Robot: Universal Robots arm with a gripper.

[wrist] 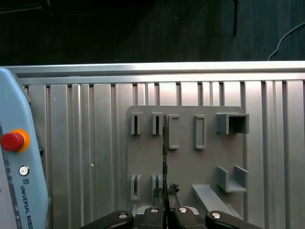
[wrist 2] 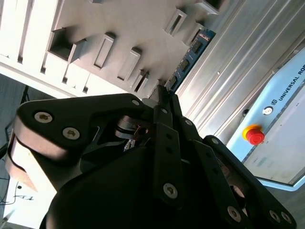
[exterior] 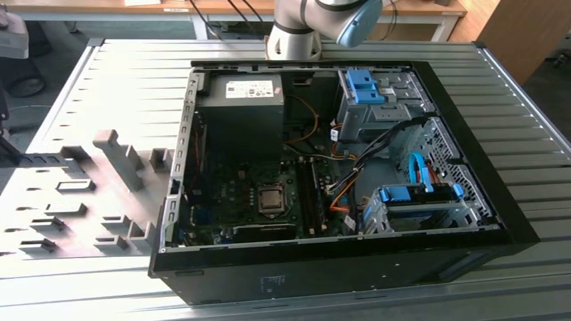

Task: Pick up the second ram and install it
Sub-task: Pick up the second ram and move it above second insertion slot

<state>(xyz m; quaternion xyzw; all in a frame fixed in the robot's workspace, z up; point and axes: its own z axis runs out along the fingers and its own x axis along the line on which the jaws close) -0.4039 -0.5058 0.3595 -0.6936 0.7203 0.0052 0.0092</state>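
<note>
Gripper clenched on end of ram stick over fixture plate (probably light, stiff, fragile; hold by edges).

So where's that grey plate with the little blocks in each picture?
Exterior view: the plate lies at the exterior view's left, beside the computer case.
First wrist view: the plate lies just beyond the gripper, which is shut on the ram.
Second wrist view: the plate lies past the gripper, behind the ram.
Shared landmark: the ribbed table under the plate.
</note>
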